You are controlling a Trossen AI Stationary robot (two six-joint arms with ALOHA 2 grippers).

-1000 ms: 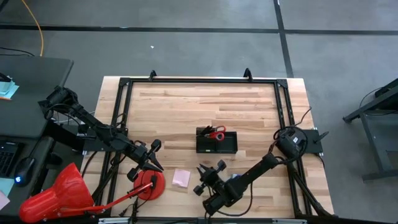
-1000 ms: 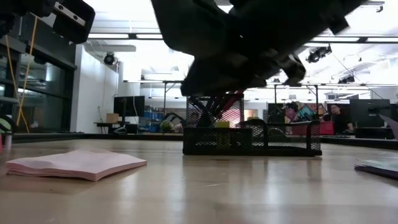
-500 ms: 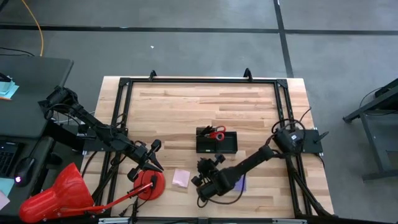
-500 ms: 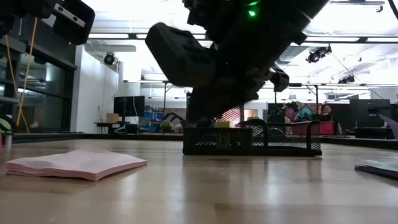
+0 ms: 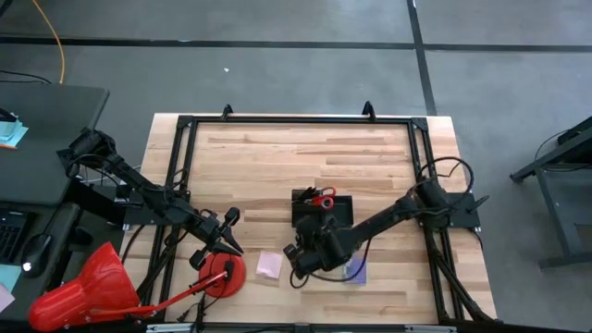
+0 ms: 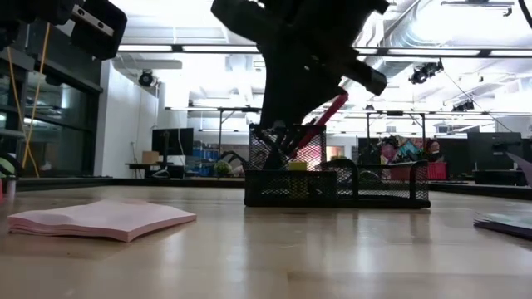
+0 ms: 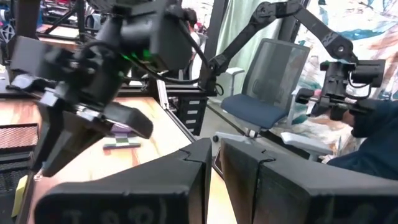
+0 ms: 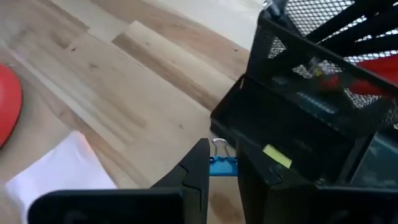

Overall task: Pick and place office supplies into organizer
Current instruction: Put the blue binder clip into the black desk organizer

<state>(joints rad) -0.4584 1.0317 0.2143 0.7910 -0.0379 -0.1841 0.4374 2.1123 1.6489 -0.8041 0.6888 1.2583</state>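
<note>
while red scissors [image 5: 321, 198] sit in the organizer [image 5: 323, 212], right fingers [image 8: 198, 163] pinch a blue clip [image 8: 222, 165].

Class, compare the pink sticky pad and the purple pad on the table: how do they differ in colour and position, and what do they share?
The pink sticky pad is pale pink; the purple pad is violet. The pink sticky pad lies in the open, left of the right gripper, while the purple pad is partly covered by the right arm in the high view. Both lie flat on the wooden table, outside the organizer.

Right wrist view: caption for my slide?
Right tool holding a blue binder clip beside the black mesh organizer, above the wooden table.
</note>
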